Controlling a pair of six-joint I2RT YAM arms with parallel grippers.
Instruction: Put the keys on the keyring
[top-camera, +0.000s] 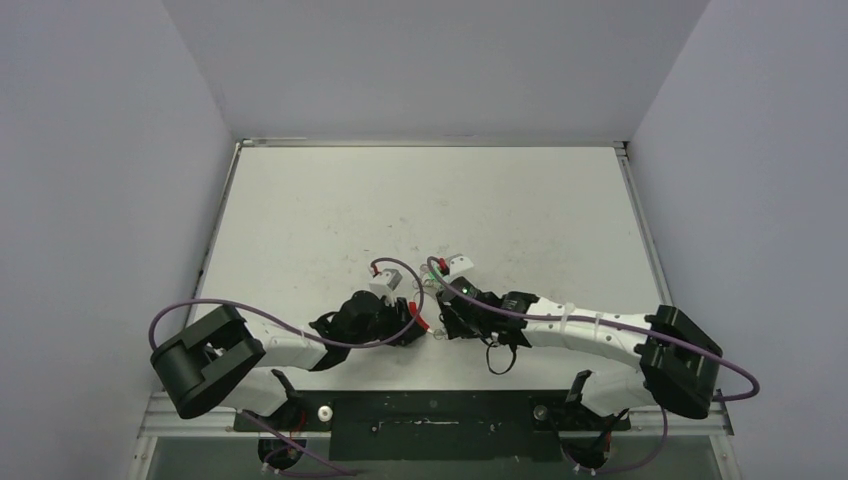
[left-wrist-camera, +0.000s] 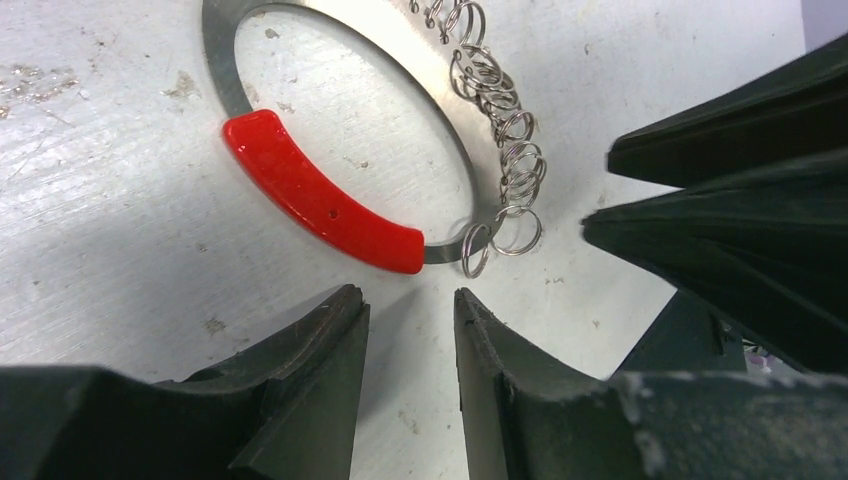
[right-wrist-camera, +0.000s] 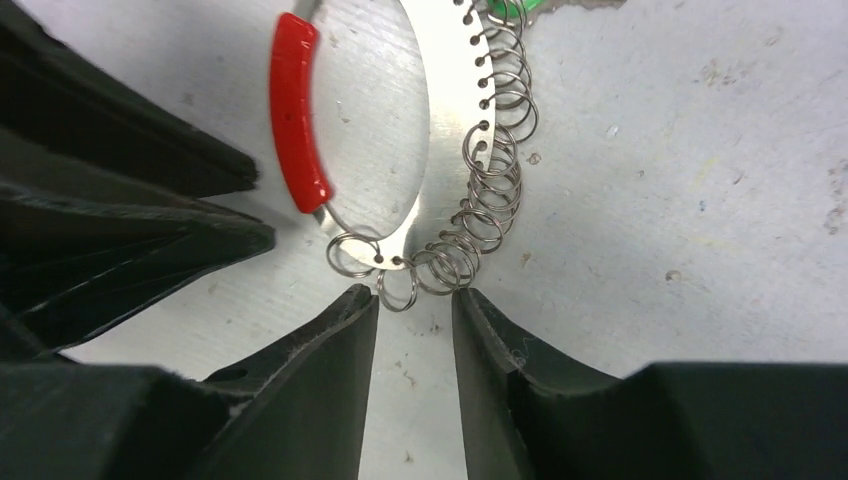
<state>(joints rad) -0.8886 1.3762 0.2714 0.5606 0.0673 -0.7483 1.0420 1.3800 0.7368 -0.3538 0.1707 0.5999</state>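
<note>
Left claw (left-wrist-camera: 410, 300): jaws a narrow way apart with nothing between them, tips low over the table just short of one end of the red segment
Right claw (right-wrist-camera: 415, 298): also parted narrowly and holding nothing, its tips just beside the nearest small rings, facing the left claw across the loop
Keyring (left-wrist-camera: 218, 60): flat on the table between the two claws, a silvery band with a curved red segment (left-wrist-camera: 310, 195)
Small rings (right-wrist-camera: 490, 190): wire loops strung through holes along the band's edge, opposite the red segment
Keys (right-wrist-camera: 510, 8): only a sliver of green tag shows, at the far end of the loop row – the metal keys themselves cannot be made out
Table (top-camera: 420, 200): white and scuffed, running back to grey walls (top-camera: 420, 60)
</note>
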